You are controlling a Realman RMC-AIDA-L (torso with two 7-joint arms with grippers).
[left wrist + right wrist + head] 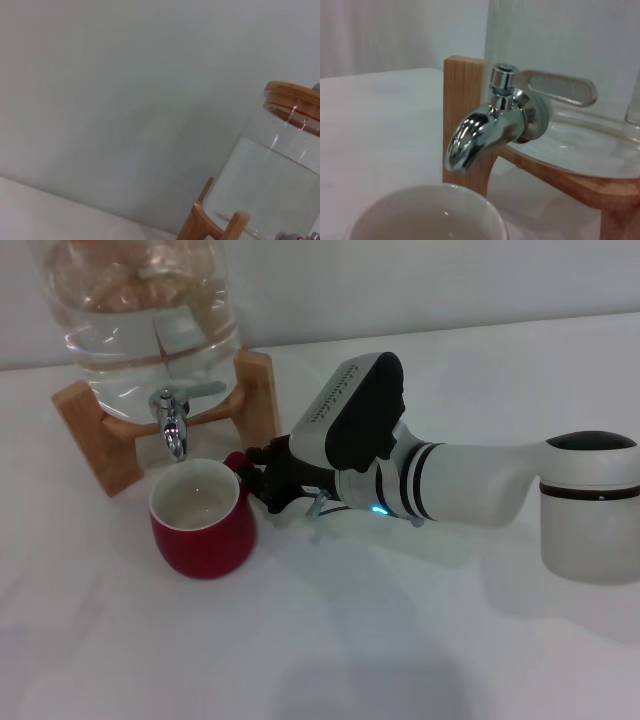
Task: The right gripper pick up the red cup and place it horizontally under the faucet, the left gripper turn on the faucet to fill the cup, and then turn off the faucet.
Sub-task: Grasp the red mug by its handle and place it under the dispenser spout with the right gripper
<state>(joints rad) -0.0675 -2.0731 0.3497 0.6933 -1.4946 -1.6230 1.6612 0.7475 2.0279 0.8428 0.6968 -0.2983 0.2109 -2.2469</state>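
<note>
The jaws of the right gripper (258, 478) sit narrow around the small loop handle of the red cup (202, 523), and the black fingers appear to pinch it, though the handle itself is mostly hidden behind them. The left gripper is out of sight in every view, so I cannot tell how its jaws stand.

The cup stands upright on the white table (420, 640), its mouth just below and slightly in front of the faucet (172, 420) spout. In the right wrist view the spout (470, 142) hangs close above the cup's rim (427, 212), apart from it. The wooden stand (110, 445) flanks the faucet, with one leg on each side; the cup sits just outside their gap. Broad open table lies to the front and to the robot's right.

The cup is glossy red, rounded, cream-white inside. The faucet is polished chrome with a downturned spout and a flat lever. The glass jar (270, 185) is clear, part-filled with water, and capped by a wooden lid.

One cup, one faucet, one jar, one stand, one gripper visible.
</note>
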